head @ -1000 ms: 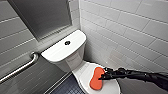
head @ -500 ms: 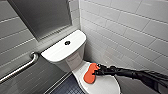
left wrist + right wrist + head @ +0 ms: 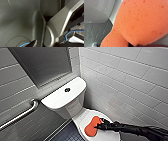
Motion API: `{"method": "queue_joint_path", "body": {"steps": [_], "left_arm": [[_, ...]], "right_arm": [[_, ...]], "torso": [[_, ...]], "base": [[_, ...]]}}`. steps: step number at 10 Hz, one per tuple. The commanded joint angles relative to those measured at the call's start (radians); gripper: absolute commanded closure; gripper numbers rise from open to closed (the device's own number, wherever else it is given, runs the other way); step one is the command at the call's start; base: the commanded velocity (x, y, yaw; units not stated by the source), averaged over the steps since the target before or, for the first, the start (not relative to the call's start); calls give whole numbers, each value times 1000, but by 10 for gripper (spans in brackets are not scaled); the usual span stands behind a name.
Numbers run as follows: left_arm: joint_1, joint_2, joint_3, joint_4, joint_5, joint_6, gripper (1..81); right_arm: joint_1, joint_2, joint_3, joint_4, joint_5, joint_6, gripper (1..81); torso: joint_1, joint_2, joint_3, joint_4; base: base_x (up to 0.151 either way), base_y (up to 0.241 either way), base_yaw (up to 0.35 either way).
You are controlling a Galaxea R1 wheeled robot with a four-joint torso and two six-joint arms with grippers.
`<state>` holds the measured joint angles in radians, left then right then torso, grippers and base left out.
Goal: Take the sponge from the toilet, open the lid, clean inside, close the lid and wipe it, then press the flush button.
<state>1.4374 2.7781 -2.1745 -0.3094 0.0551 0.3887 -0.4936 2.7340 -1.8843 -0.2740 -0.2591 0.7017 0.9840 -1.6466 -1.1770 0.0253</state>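
The white toilet [image 3: 62, 97] stands in the corner with its oval lid [image 3: 81, 118] down. On the lid lies the orange-red sponge [image 3: 91, 127], and the right wrist view shows its pitted foam [image 3: 140, 22] very close. My right gripper [image 3: 100, 126] reaches in from the right along a black arm and is shut on the sponge's near edge. The small dark flush button [image 3: 67, 89] sits in the middle of the flat tank top. Part of the lid is hidden under the sponge and the gripper.
A metal grab bar [image 3: 21, 115] runs along the grey tiled wall to the left of the tank. A white tiled wall [image 3: 125, 84] stands close on the toilet's right. Dark floor tiles [image 3: 66, 134] show to the left of the bowl.
Half a second ago the sponge stood tipped up and a little higher in my right gripper. Now it lies flatter and lower on the lid. The toilet has not moved.
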Motion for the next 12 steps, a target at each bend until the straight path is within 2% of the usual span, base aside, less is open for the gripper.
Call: {"method": "queue_joint_path", "body": {"steps": [1, 5, 8, 11, 12], "left_arm": [[16, -7, 15, 7, 100, 4, 10], [15, -4, 15, 7, 100, 5, 10], [15, -7, 13, 18, 100, 6, 10], [15, 0, 7, 19, 100, 6, 10], [13, 0, 7, 21, 100, 6, 10]], "right_arm": [[48, -98, 86, -8, -8, 41, 811], [-47, -352, 289, -8, 41, 59, 811], [-214, -504, 341, -10, 158, 59, 811], [-401, -595, 353, -14, 308, 56, 811], [-449, -627, 369, -14, 337, 55, 811]], "torso": [[0, 0, 0, 0], [0, 0, 0, 0], [0, 0, 0, 0], [0, 0, 0, 0], [0, 0, 0, 0]], "base": [[0, 0, 0], [0, 0, 0], [0, 0, 0], [0, 0, 0], [0, 0, 0]]}}
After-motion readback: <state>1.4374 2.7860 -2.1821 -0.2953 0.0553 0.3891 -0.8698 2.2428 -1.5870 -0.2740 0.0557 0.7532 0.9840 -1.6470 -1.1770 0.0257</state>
